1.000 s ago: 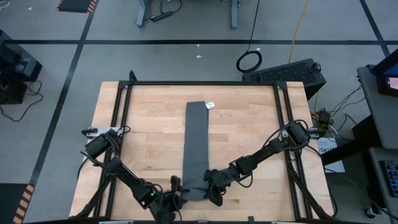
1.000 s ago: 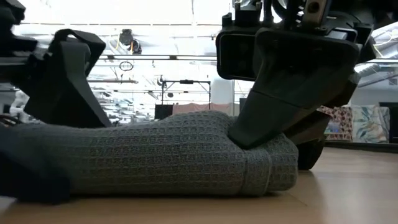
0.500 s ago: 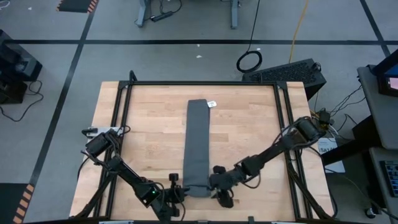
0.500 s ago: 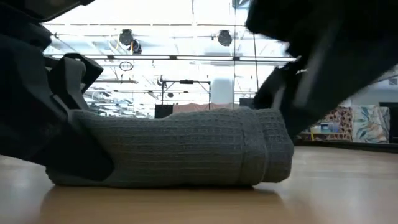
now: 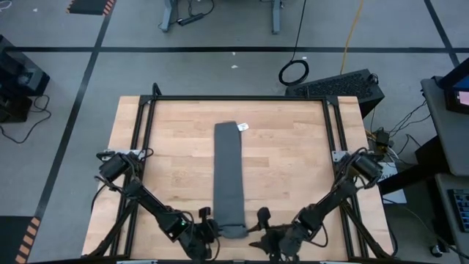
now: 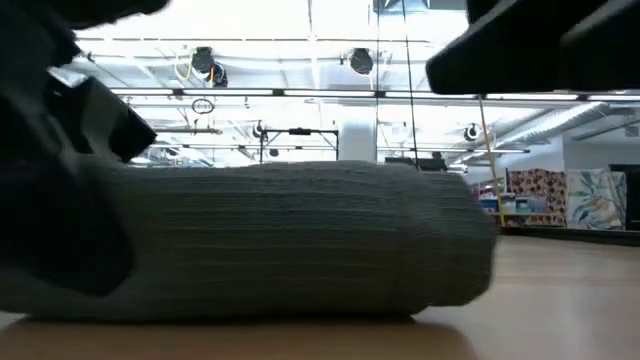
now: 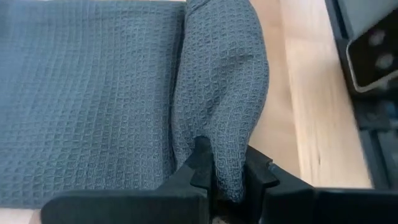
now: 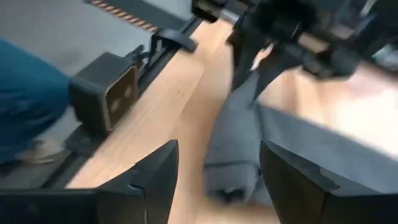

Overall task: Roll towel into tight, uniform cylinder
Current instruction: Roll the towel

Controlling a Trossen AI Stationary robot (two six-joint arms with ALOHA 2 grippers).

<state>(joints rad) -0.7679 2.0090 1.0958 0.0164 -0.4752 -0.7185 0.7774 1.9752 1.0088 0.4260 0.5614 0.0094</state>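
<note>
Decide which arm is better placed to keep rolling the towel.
Left. Its gripper is shut on the towel roll's end; the right gripper is open, off the cloth.

Two dark, slim jointed arms, left arm and right arm, carry looping black cables at their bases; a small green light glows near the left wrist. Fingers are matte black, angular.

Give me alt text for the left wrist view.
The left hand is shut on the rolled end of the grey towel, pinching the thick fold between its dark fingers. The flat rest of the towel spreads alongside, with bare wooden table past the roll.
</note>
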